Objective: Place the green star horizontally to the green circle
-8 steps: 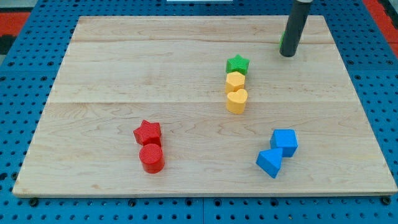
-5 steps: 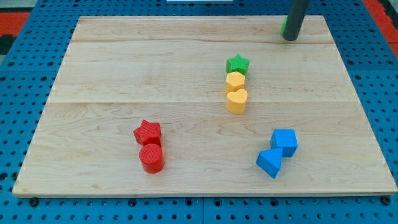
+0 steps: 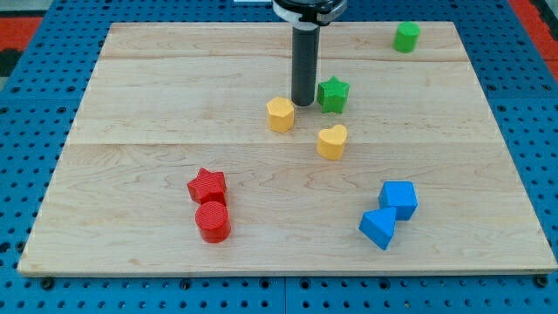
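The green star (image 3: pixel 332 94) lies right of the board's centre, toward the view's top. The green circle, a short cylinder (image 3: pixel 405 37), stands near the top right edge of the board, above and right of the star. My tip (image 3: pixel 302 104) rests on the board just left of the green star, close against it, between the star and the yellow hexagon (image 3: pixel 280 114).
A yellow heart (image 3: pixel 331 141) lies below the star. A red star (image 3: pixel 207 186) and red cylinder (image 3: pixel 212 221) sit at the lower left. A blue cube (image 3: pixel 398 199) and blue triangle (image 3: pixel 377 228) sit at the lower right. The wooden board (image 3: pixel 131 105) lies on blue pegboard.
My tip moved from the top right beside the green circle down-left to the star's left side. The yellow hexagon has been pushed left, out of the column. The green circle is uncovered.
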